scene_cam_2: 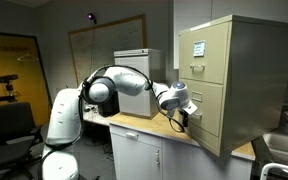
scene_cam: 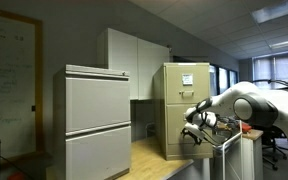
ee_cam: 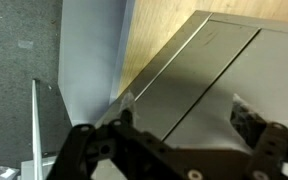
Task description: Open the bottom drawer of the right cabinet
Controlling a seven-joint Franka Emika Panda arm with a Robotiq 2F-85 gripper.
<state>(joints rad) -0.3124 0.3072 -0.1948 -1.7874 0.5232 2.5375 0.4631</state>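
The right cabinet (scene_cam: 186, 85) (scene_cam_2: 246, 70) is tan and stands on a wooden counter, with white paper on its top drawer. Its bottom drawer (scene_cam: 181, 143) (scene_cam_2: 212, 118) is shut in both exterior views. My gripper (scene_cam: 194, 128) (scene_cam_2: 187, 118) hovers close in front of the bottom drawer's face, at its handle side. In the wrist view my gripper (ee_cam: 184, 125) is open and empty, with dark fingers apart at either side. The tan cabinet front (ee_cam: 234, 70) with a drawer seam fills the right part of that view. The silver handle is not clear in the wrist view.
A wider pale grey two-drawer cabinet (scene_cam: 96, 120) stands further along the counter (scene_cam: 149, 155) (scene_cam_2: 134, 125). The counter's wood also shows in the wrist view (ee_cam: 154, 35). An office chair (scene_cam_2: 9, 125) is beside the robot base. A metal frame (scene_cam_2: 279, 150) sits to the right of the tan cabinet.
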